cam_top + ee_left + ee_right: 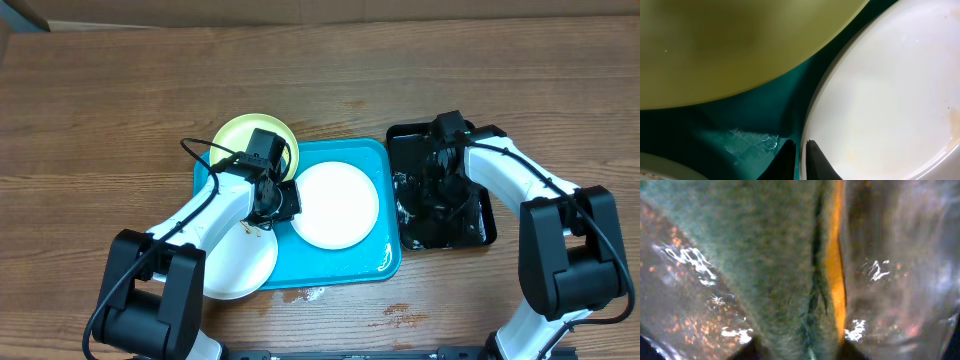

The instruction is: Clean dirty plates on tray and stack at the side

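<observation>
The turquoise tray (312,277) lies mid-table. A white plate (338,205) rests in it. My left gripper (281,200) is shut on that plate's left rim; in the left wrist view the fingers (799,150) straddle the white plate's edge (880,95) above the tray floor (740,120). The yellow-green plate (240,140) sits on the tray's back left corner, also in the left wrist view (735,40). A second white plate (240,268) overlaps the tray's front left edge. My right gripper (440,180) is shut on a green and orange sponge (775,255) pressed on the black tray.
The glossy black tray (485,232) stands right of the turquoise tray and looks wet (685,295). Foam or water sits at the turquoise tray's front right corner (386,258). Small wet spots mark the wood in front (402,316).
</observation>
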You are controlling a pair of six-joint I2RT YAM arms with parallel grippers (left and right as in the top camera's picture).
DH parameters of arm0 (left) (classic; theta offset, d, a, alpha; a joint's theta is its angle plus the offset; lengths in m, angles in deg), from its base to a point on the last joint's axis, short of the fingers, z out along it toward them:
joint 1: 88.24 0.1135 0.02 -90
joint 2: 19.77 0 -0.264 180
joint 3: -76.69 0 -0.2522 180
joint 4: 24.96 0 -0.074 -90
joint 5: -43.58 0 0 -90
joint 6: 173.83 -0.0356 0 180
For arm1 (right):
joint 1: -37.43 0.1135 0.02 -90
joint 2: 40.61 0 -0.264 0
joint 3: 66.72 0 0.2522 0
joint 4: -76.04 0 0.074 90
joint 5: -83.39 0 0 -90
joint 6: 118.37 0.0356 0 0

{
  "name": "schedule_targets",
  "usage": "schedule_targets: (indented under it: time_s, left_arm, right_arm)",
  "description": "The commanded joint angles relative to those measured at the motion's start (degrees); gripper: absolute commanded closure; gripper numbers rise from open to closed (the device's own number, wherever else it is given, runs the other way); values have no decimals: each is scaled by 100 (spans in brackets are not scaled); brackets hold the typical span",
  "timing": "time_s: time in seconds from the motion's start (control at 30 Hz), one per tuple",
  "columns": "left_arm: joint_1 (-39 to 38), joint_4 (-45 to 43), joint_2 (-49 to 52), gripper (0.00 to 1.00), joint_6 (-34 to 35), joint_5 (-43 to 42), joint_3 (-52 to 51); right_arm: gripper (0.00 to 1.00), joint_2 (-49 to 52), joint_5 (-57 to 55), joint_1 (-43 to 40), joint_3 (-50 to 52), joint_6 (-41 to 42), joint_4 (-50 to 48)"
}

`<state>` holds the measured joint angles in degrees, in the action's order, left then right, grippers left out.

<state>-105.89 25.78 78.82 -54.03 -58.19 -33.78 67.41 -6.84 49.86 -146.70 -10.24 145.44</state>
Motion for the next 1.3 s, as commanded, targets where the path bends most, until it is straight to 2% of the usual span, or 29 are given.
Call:
schedule_targets:
  time_s: [0.0,0.07,0.1,0.13,0.17,0.2,0.23,0.37,0.53,0.9,0.97,1.0,1.07,1.1,1.13,1.17,1.2,1.23,1.27]
  left_arm:
    - [-7,-15,-2,88,-136,35,76]
    - [-7,-15,-2,88,-136,35,76]
    - [-7,-15,-2,88,-136,35,76]
    - [-7,-13,-2,88,-136,35,76]
    - [-7,-13,-2,88,-138,35,76]
    - [-7,-15,-2,88,-142,35,76]
    - [-7,-15,-2,88,-151,35,76]
    - [-7,-20,-2,86,-151,35,76]
    - [-7,-17,-2,86,-153,35,76]
    - [-7,-15,-2,87,-155,37,76]
    - [-7,-15,-2,87,-155,37,76]
    - [-7,-15,-2,87,-155,37,76]
    - [-7,-15,-2,88,-155,37,76]
    - [-7,-15,-2,87,-155,35,76]
    - [-7,-15,-2,88,-155,37,76]
    - [-7,-15,-2,87,-157,37,76]
    - [-7,-13,-2,86,-181,35,76]
    - [-7,-13,-2,84,-221,33,76]
    - [-7,-11,-2,81,-256,35,76]
  right_arm:
    - [96,-35,-9,-2,96,7,-114]
    - [96,-35,-11,-2,94,4,-157]
    - [88,-35,-11,-2,90,4,-155]
    - [49,-35,-13,-2,85,2,-151]
    - [26,-35,-13,-4,79,2,-142]
    - [14,-35,-13,-17,52,-26,-118]
    - [8,-35,-17,-31,7,-52,-92]
    - [6,-35,-31,-57,-190,-57,-118]
    - [0,-33,-61,-57,-212,-59,-745]
    - [2,-33,-313,-55,-186,-59,-1602]
    - [12,-33,-315,-55,-164,-59,-1757]
    - [23,-33,-315,-55,-164,-59,-1794]
    - [71,-33,-315,-55,-164,-61,-1829]
    - [90,-33,-315,-57,-164,-61,-1832]
    - [93,-33,-315,-57,-164,-61,-1836]
    - [89,-33,-315,-57,-164,-61,-1851]
    - [68,-33,-313,-57,-164,-59,-1860]
    - [36,-33,-313,-57,-164,-59,-1867]
    - [22,-33,-313,-57,-164,-59,-1869]
